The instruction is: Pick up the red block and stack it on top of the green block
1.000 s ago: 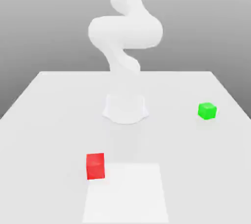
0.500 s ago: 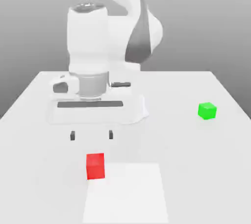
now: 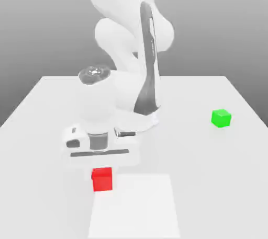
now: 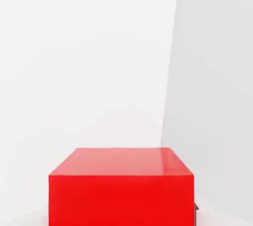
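A white robot arm lowers its tool (image 3: 101, 172) onto the red block (image 3: 102, 180), fingers closed on it, near the bench's (image 3: 47, 128) front edge. The green block (image 3: 221, 118) sits well apart, near the right edge.

My arm (image 3: 137, 60) folds forward and down over the table, wrist pointing straight down. My gripper (image 3: 102, 172) sits low, its fingers closed on the red block (image 3: 102, 179).
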`<move>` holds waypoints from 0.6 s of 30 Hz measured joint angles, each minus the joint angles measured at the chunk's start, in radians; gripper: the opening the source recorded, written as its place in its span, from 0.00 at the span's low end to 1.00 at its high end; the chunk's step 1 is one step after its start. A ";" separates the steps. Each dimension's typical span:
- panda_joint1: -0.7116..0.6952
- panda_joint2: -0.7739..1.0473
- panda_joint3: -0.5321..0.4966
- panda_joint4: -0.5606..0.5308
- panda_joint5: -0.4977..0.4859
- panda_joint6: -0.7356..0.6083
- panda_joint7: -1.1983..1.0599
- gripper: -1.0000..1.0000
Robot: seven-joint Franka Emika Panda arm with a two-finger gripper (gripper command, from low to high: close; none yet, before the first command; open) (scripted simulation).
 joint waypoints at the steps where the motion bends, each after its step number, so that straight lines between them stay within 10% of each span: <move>1: 0.008 -0.030 -0.015 -0.005 -0.025 -0.025 0.018 0.00; 7: 0.016 -0.227 -0.018 -0.034 -0.139 -0.191 0.088 0.00; 18: 0.367 -0.314 0.187 -0.052 -0.040 -0.256 -0.226 0.00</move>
